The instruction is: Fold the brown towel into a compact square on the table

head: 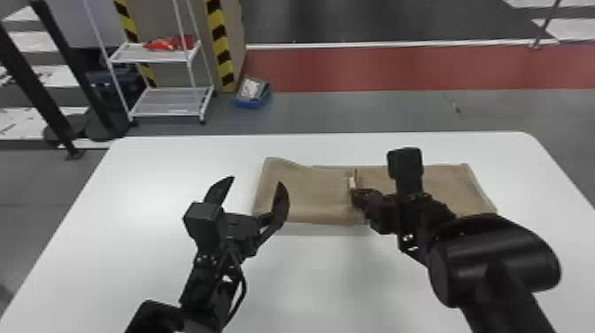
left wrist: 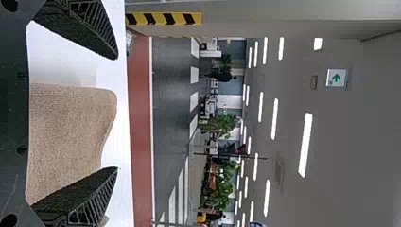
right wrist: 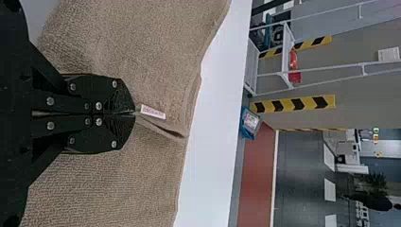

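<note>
Right gripper (head: 357, 195), the nearer, is closed on an edge at mid-length of the towel (head: 305, 195), which extends lengthwise to its either side on the table (head: 133, 186); left gripper (head: 254, 182) stands open.

A workshop-like hall (hazard tape (head: 218, 37), white wheeled rack (head: 166, 101), red floor lane (head: 398, 68))

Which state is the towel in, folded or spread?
Partly folded: on the brown towel, a layer's edge with a white tag crosses the middle, and the outline is long, not square.
</note>
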Robot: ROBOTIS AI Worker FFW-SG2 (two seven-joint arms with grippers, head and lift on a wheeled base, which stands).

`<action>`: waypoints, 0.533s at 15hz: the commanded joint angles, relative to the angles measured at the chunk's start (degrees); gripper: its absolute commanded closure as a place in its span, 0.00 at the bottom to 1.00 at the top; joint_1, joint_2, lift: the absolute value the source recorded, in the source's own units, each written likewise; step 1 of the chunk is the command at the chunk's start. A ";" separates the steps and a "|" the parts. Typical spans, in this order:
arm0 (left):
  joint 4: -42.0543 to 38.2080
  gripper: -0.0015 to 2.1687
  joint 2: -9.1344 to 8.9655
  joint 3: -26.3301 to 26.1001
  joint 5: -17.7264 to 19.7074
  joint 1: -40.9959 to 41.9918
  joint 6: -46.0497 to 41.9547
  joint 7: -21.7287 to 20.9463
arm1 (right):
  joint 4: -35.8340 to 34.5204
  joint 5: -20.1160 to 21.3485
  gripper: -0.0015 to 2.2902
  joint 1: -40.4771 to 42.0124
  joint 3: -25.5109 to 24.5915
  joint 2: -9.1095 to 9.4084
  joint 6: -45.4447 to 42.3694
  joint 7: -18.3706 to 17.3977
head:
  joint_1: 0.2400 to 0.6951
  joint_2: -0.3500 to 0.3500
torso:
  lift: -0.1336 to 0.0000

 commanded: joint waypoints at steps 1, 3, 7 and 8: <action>0.22 0.02 0.00 0.08 0.00 -0.28 0.00 0.00 | -0.05 -0.97 0.53 0.04 -0.65 -0.17 -0.94 0.30 | 1.00 0.59 | 0.13; 0.39 0.02 0.09 0.26 0.18 -0.80 0.00 0.00 | -1.37 -1.14 0.53 1.01 -1.27 -0.43 -1.82 0.73 | 1.00 0.59 | 0.13; -0.05 0.02 0.18 1.49 0.79 -1.33 0.00 0.09 | -14.20 -3.16 0.53 3.30 -9.71 -1.05 6.97 4.95 | 1.00 0.59 | 0.13; -0.48 0.02 0.27 2.02 0.97 -1.07 0.00 0.09 | -17.36 -4.39 0.53 3.56 -13.75 -1.75 9.61 6.27 | 1.00 0.58 | 0.13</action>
